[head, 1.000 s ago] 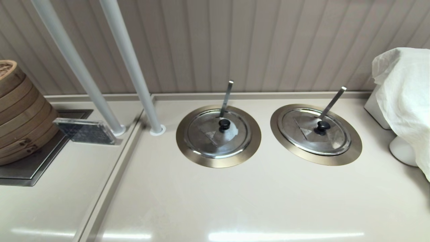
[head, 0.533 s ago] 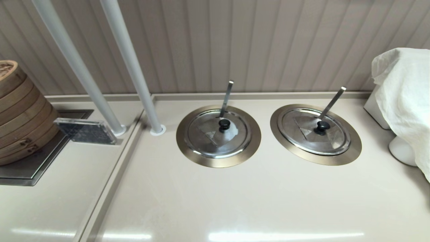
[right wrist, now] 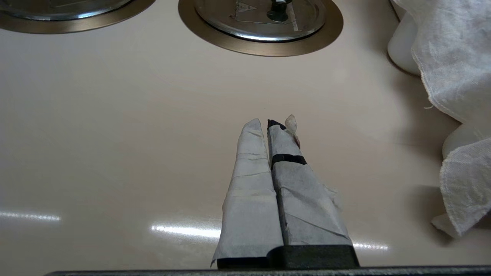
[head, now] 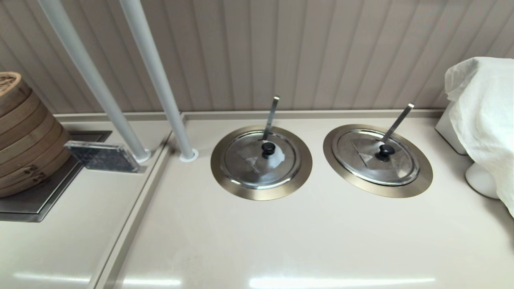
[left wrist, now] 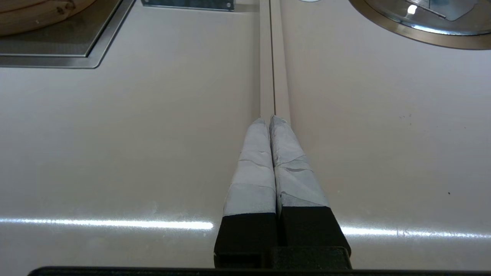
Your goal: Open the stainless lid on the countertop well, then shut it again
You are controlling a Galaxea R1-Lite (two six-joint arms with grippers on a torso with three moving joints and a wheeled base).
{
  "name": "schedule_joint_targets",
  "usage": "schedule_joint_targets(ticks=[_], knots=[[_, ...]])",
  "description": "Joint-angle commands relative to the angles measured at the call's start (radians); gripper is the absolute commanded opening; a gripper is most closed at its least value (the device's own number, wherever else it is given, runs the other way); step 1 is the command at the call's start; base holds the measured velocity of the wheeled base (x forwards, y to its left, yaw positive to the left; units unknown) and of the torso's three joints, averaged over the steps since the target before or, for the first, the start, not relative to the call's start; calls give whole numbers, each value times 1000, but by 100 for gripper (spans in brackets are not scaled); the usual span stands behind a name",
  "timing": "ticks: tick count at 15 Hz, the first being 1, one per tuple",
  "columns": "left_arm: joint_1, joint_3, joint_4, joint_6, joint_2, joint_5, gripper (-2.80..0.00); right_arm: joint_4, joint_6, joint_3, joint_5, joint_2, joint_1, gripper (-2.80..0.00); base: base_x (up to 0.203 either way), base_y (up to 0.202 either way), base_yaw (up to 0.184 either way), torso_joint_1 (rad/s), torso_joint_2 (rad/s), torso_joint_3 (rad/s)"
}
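Nothing on the counter moved; stainless lid (head: 377,156) seated, arms out of head view.

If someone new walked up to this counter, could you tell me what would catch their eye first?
Probably the two shiny round lids set in bronze rings at the back of the countertop: the stainless lid on the right, its twin lid to its left, each with a black knob and a utensil handle sticking up. Next, the bamboo steamer stack at far left and the white cloth at far right.
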Motion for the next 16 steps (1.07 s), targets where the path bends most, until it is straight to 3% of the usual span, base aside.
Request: schedule_joint_targets(ticks=[1,4,16], knots=[[1,0,0,0,0,1,-280,-1,-27,34,11,2,0,-280,0,0,0,0,0,0],[-1,0,0,0,0,1,-280,-3,7,34,-3,2,0,-280,0,0,0,0,0,0],[1,0,0,0,0,1,-280,-4,11,34,-14,2,0,-280,0,0,0,0,0,0]])
